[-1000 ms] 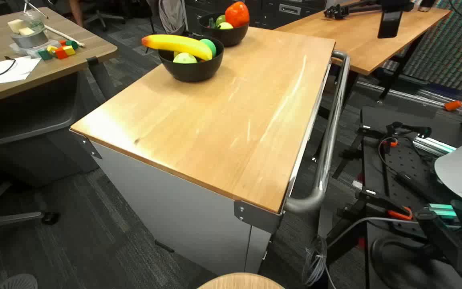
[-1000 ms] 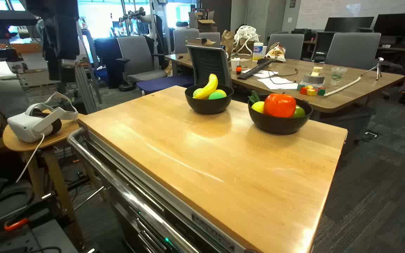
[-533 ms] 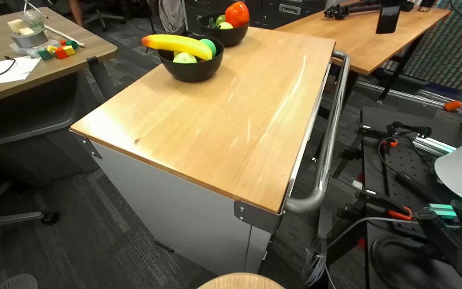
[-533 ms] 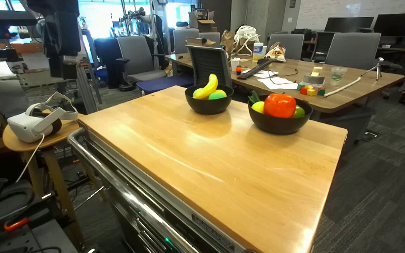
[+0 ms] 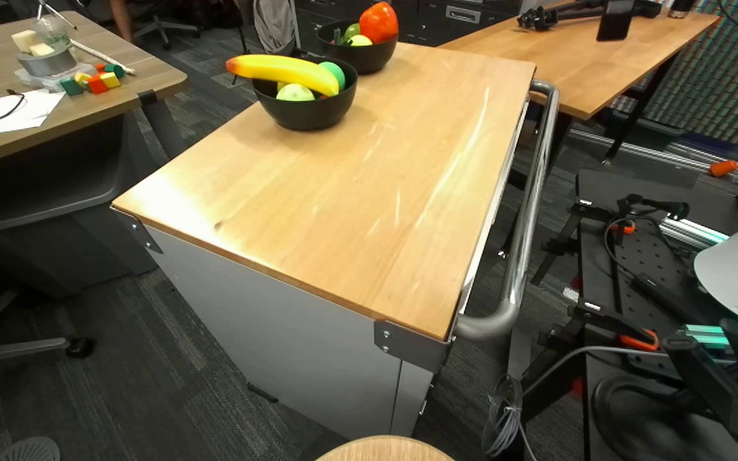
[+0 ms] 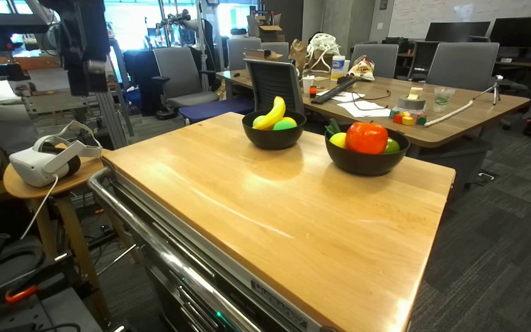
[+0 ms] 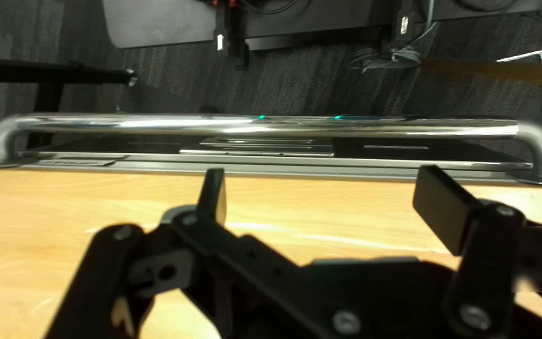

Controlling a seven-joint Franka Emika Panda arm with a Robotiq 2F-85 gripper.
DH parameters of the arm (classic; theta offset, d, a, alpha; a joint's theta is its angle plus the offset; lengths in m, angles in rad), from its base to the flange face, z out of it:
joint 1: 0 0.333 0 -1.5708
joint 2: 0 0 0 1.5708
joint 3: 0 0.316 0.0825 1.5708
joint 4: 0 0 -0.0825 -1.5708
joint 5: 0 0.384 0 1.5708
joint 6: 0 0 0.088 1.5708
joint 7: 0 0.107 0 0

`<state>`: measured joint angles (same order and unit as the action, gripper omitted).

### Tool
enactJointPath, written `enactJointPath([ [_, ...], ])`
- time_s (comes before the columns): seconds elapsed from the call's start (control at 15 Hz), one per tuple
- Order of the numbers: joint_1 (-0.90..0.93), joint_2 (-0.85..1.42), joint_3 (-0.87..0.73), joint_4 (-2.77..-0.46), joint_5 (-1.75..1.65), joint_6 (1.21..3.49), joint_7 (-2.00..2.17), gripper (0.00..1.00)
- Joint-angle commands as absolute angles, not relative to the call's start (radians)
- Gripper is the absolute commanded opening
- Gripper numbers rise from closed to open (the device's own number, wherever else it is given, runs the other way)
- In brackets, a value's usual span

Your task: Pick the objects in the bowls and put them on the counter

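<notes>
Two black bowls sit on the wooden counter (image 5: 369,192) in both exterior views. One bowl (image 5: 308,116) holds a yellow banana (image 5: 286,72) lying across its rim, a bright green ball (image 5: 333,75) and a pale green apple (image 5: 295,93). Inside the second bowl (image 6: 367,163) are a large red fruit (image 6: 367,137), a yellow-green fruit (image 6: 338,139), a green fruit (image 6: 392,146) and something dark green with a stem-like tip. My gripper (image 7: 320,188) stands open above the counter's railed edge, nothing between its fingers. In an exterior view the gripper (image 6: 83,83) hangs well away from both bowls.
A metal rail (image 7: 261,125) runs along one counter side. Beside the counter, a white headset (image 6: 46,161) rests on a wooden stool. A desk (image 6: 468,113) with blocks and tape stands behind the bowls; another wooden desk (image 5: 651,57) lies beyond the rail.
The gripper has risen a little in one exterior picture and shifted slightly right in another, staying far from the bowls. The bowls and the fruits have not moved.
</notes>
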<state>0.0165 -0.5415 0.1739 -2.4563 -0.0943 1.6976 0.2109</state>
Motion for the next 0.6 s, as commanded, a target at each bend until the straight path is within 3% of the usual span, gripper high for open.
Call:
enactJointPath([
  [0.0,0.045,-0.563,0.244,-2.272,-0.225,1.547,0.249,1.00],
  [0.2,0.048,-0.497,0.322,-2.080,-0.356,1.487,0.288,1.00],
  [0.27,0.070,-0.554,0.266,-2.210,-0.298,1.541,0.262,1.00],
  [0.53,0.076,-0.520,0.301,-2.113,-0.343,1.508,0.281,1.00],
])
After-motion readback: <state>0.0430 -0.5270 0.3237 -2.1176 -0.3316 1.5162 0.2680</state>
